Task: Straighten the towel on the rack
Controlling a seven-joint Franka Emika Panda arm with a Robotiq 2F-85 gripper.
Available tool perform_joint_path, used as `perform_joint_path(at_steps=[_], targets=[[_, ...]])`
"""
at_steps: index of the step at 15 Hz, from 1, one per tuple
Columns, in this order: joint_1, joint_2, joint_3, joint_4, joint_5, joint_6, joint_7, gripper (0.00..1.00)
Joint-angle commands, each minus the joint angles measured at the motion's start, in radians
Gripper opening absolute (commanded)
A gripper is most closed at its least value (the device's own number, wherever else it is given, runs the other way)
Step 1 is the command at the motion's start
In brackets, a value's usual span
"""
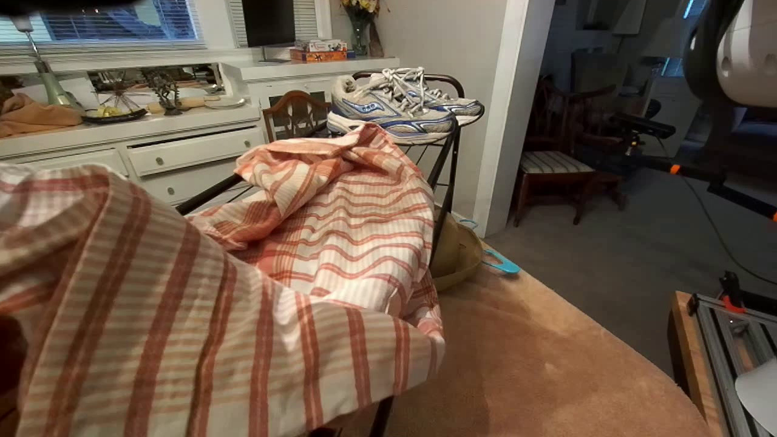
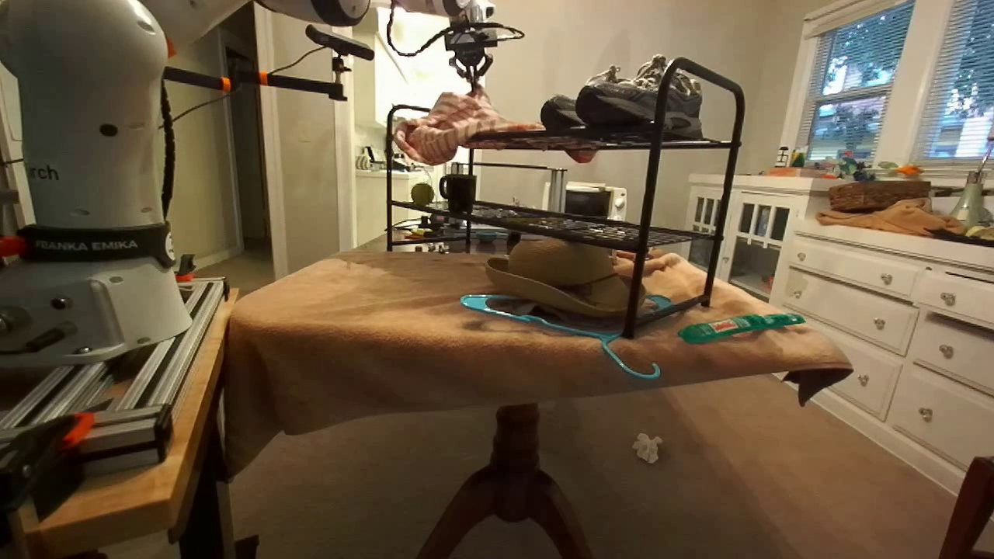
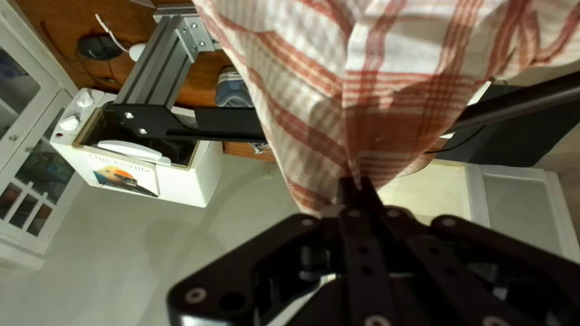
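Towel (image 2: 458, 122) is thin woven cloth, red-white stripes, bunched to a peak on the top shelf of the rack (image 2: 651, 202). Rack: dark tubing, wire-grid shelves. Gripper (image 3: 359, 183) fully closed down, pinching cloth at the tips; creases run from there. Clock per an exterior view, towel at center: gripper at 12; laced shoes (image 2: 641, 101) at 3, just beside, can't tell if touching. Cloth edge droops below shelf level at 8; mug (image 2: 460, 192) on middle shelf at 6. Free air at 10, and at 2 above shoes.
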Motion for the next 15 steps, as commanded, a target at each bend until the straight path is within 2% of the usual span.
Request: perform_joint_path(at_steps=[1, 6, 7, 8, 9, 12, 15], targets=[[0.022, 0.054, -0.012, 0.06, -0.029, 0.1, -0.039, 0.0], [0.022, 0.073, -0.007, 0.063, -0.028, 0.183, -0.103, 0.0], [0.021, 0.072, -0.006, 0.061, -0.027, 0.181, -0.117, 0.27], [0.021, 0.073, -0.006, 0.061, -0.025, 0.188, -0.123, 0.28], [0.02, 0.074, -0.005, 0.061, -0.022, 0.189, -0.126, 0.34], [0.02, 0.07, -0.002, 0.061, -0.01, 0.169, -0.106, 0.58], [0.037, 0.054, -0.053, 0.051, -0.051, 0.131, -0.046, 0.81]])
